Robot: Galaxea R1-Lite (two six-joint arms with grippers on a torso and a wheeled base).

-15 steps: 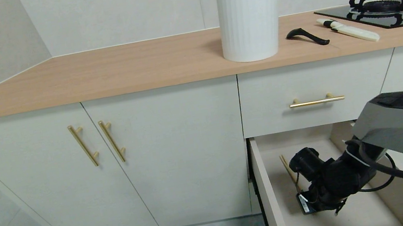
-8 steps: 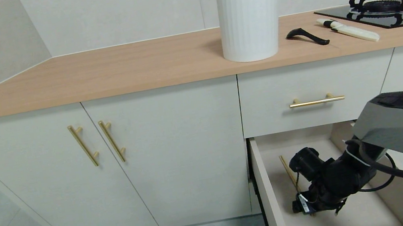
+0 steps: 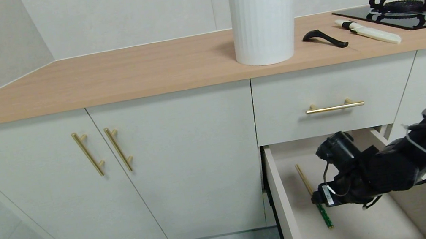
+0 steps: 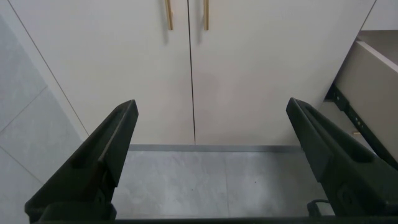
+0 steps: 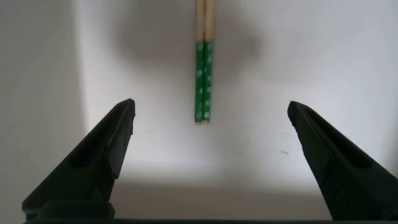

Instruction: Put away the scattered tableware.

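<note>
A pair of wooden chopsticks (image 3: 313, 196) with green ends lies on the floor of the open lower drawer (image 3: 286, 219), near its left wall. The right wrist view shows the chopsticks (image 5: 204, 74) lying flat, apart from the fingers. My right gripper (image 3: 320, 198) hangs open just above them, inside the drawer, holding nothing. My left gripper (image 4: 211, 165) is open and empty, low in front of the cabinet doors (image 4: 189, 62). On the countertop lie a black spoon (image 3: 324, 38) and a white knife (image 3: 368, 31).
A tall white ribbed container (image 3: 263, 12) stands on the wooden countertop (image 3: 124, 71). A gas hob (image 3: 409, 9) sits at the right. The upper drawer (image 3: 334, 100) is closed, directly above the open one. Grey floor lies below the left cabinet doors.
My right gripper has lifted and opened just above the chopsticks; they now lie on the drawer floor with their green ends showing.
</note>
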